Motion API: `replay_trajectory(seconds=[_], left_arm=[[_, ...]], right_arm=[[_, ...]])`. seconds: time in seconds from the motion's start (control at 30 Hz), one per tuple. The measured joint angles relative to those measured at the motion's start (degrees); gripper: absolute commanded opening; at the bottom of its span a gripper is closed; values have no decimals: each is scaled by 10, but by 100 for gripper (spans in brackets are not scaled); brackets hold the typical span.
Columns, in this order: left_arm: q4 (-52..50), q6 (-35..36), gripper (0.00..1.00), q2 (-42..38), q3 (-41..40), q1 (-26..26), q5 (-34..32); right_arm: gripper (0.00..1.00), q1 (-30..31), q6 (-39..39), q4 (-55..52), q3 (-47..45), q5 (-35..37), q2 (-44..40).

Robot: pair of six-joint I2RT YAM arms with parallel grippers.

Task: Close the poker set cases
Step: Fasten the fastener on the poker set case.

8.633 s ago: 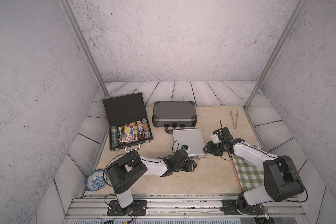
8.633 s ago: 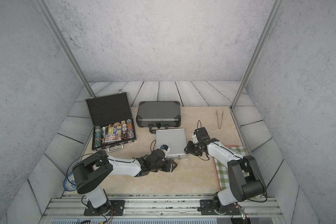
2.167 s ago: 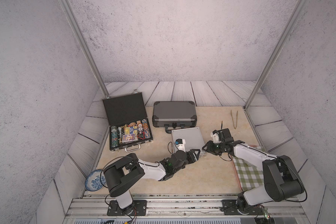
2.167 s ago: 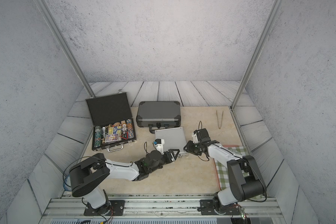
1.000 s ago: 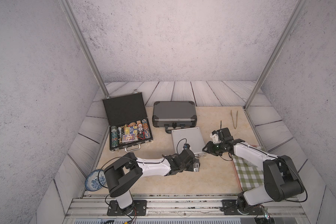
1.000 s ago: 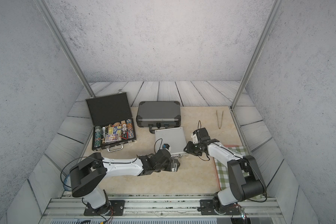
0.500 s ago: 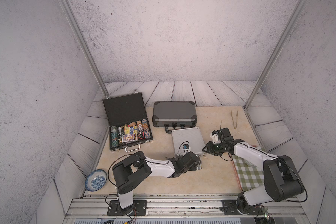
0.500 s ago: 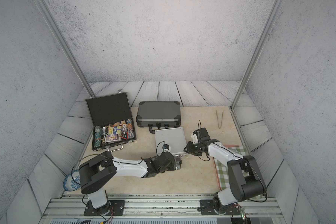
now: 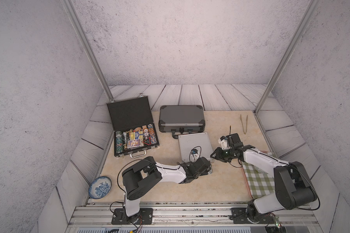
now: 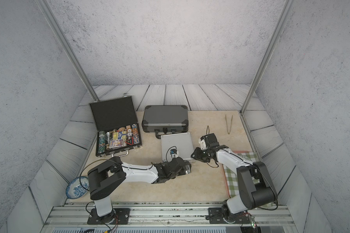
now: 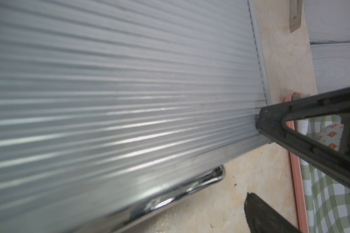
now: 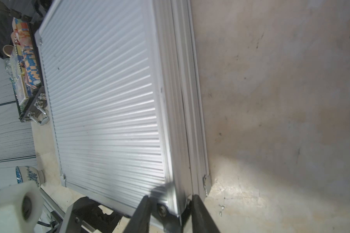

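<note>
The small silver aluminium case (image 9: 194,144) (image 10: 176,143) lies lid down mid-table. My right gripper (image 9: 214,156) (image 12: 170,209) is shut on its near right corner, one finger to each side. My left gripper (image 9: 207,171) (image 10: 187,169) sits low and open at the case's front edge by the chrome handle (image 11: 180,191); the ribbed lid (image 11: 129,90) fills the left wrist view. The flat black case (image 9: 129,119) stands open at the left, lid upright, chips and cards inside. The dark-grey ribbed case (image 9: 181,118) lies closed at the back.
A blue-and-white bowl (image 9: 100,186) sits at the front left. A green checked cloth (image 9: 258,177) on a pink tray lies under my right arm. Wooden tongs (image 9: 244,123) lie at the back right. Metal posts and grey walls close in the sides.
My left arm's elbow has swung to the right while its gripper stays at the silver case's front edge. The right gripper has kept its hold on the corner.
</note>
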Motion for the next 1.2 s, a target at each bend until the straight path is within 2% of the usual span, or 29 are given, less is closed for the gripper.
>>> replay_trajectory(seconds=[0.13,0.5,0.87,1.2], left_arm=[[4,-2,96,4,2,-2,-7],[172,3,86,2,-80,-2,-9],[266,1,86,0,-126,1,1],[305,-22,87,-23,-153,5,1]], right_arm=[[34,0,-1,1,-2,-3,0],[34,-1,-3,11,-8,-5,-1],[35,-1,-3,12,-9,-5,-2],[35,-1,-3,16,-11,-8,-2]])
